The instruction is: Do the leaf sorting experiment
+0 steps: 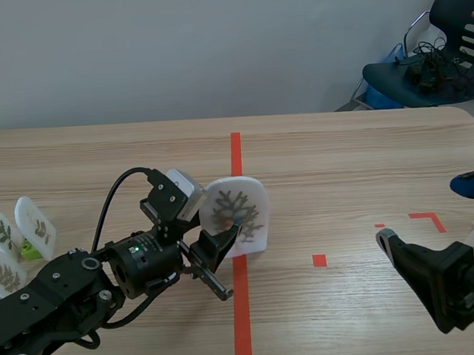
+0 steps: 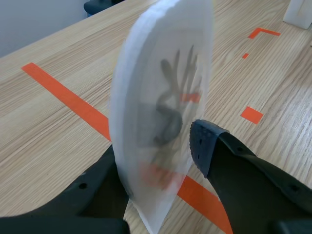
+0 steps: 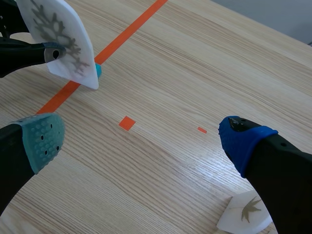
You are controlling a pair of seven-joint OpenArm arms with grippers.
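Frosted white arch-shaped leaf card (image 1: 238, 214) in left claw (image 2: 158, 161)

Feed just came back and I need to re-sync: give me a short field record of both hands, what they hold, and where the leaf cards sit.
Left hand: shut on the white translucent plastic card with a dark branching leaf, held upright
Card position: over the orange-red tape line, midway across the wooden table; contact with it unclear
Right hand: open, empty, raised over the table's right side
Near right hand: small white card with an olive leaf, beside the blue-padded finger
Other cards: white leaf cards standing at the table's left edge
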